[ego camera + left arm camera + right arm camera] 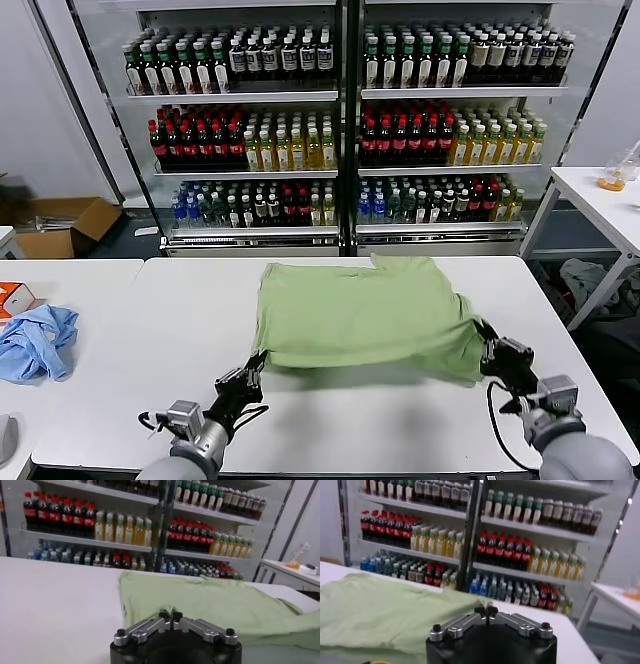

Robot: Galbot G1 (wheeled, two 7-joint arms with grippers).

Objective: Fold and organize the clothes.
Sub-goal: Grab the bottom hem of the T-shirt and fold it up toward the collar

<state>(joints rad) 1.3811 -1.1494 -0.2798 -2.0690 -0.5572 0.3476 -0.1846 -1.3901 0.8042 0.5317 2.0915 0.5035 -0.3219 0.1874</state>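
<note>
While both arms sit at the near edge: the risks below are judgements from how the cloth lies.

Shirt: the green shirt [365,315] lies in the middle of the frame on the white table [150,400], partly folded, its near edge lifted a little off the surface between the two grippers.

Left gripper: the left gripper [250,368] is at lower left of centre, at the near left corner of the shirt; its fingers [163,615] are pressed together, and it appears to pinch the hem, though the wrist view does not show fabric between the tips clearly.

Right gripper: the right gripper [487,340] is at lower right, at the near right corner; its fingers [480,611] are closed tight, seemingly on the hem.

Slip risk: soft fabric held by a thin pinch could pull free on one side, so the fold would land crooked.

Uneven lift risk: if one arm moves ahead of the other, the near edge could skew and wrinkle.

Bunching risk: the far right of the shirt already looks rumpled near the upper edge; folding over it could trap creases.

Blue cloth: the blue cloth [35,342] at far left lies well apart and seems no hazard.
</note>
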